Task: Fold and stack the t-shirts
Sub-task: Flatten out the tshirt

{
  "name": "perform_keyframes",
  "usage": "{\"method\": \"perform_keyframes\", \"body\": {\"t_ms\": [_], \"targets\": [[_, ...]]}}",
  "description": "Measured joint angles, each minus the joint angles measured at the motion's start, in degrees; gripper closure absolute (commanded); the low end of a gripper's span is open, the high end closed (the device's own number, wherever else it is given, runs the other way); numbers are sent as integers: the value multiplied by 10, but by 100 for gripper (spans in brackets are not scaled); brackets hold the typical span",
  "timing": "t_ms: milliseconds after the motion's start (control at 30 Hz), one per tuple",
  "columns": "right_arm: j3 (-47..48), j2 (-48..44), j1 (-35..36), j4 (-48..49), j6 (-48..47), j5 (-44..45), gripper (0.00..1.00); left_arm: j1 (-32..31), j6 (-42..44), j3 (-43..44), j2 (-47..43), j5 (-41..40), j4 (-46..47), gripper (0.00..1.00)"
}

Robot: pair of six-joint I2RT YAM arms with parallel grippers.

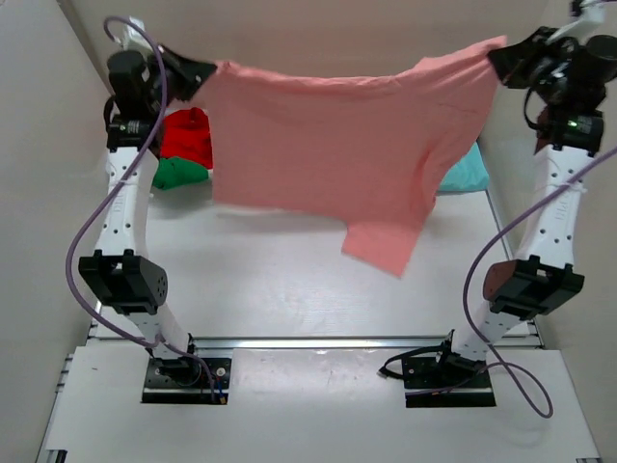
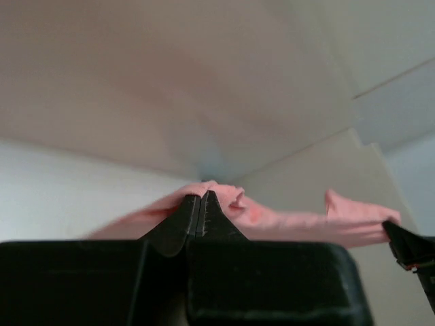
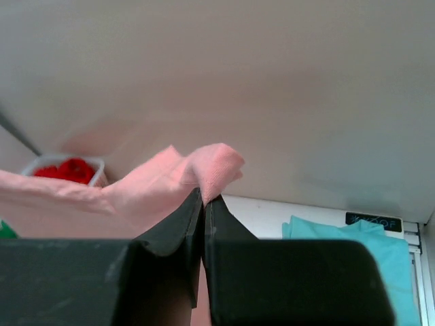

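Observation:
A salmon-pink t-shirt (image 1: 328, 145) hangs spread in the air above the table, stretched between both arms. My left gripper (image 1: 201, 75) is shut on its left top corner, and my right gripper (image 1: 496, 56) is shut on its right top corner. One sleeve (image 1: 384, 246) droops lowest. In the left wrist view the closed gripper (image 2: 201, 195) pinches pink fabric (image 2: 285, 221). The right wrist view has the gripper (image 3: 204, 197) clamped on a pink fold (image 3: 204, 166). A light teal t-shirt (image 1: 465, 172) lies at the back right. Red (image 1: 188, 135) and green (image 1: 178, 174) t-shirts sit at the back left.
The red shirt lies in a white basket (image 3: 41, 161) at the back left. Beige walls close in the left, back and right sides. The white table (image 1: 270, 280) stretches below the hanging shirt, with an aluminium rail (image 1: 318, 340) along its near edge.

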Motion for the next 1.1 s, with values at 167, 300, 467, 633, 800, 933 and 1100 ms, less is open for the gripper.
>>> {"method": "perform_keyframes", "body": {"t_ms": [167, 300, 467, 633, 800, 933, 1100], "targets": [[-21, -68, -65, 70, 47, -39, 100, 4, 6, 107, -12, 21, 31, 100], [-87, -140, -54, 113, 41, -60, 100, 10, 8, -59, -121, 22, 95, 100], [-302, -247, 2, 124, -12, -52, 100, 7, 16, -361, -227, 14, 153, 100], [-586, -367, 83, 74, -47, 26, 100, 5, 17, -619, -256, 3, 156, 100], [-771, -519, 135, -24, -24, 80, 100, 1, 24, -753, -336, -21, 111, 100], [-844, -600, 140, -81, 16, 94, 100, -15, 36, -784, -386, -39, 94, 100], [-882, -625, 195, -154, 44, 120, 99, -14, 57, -820, -418, -66, 45, 100]]}}
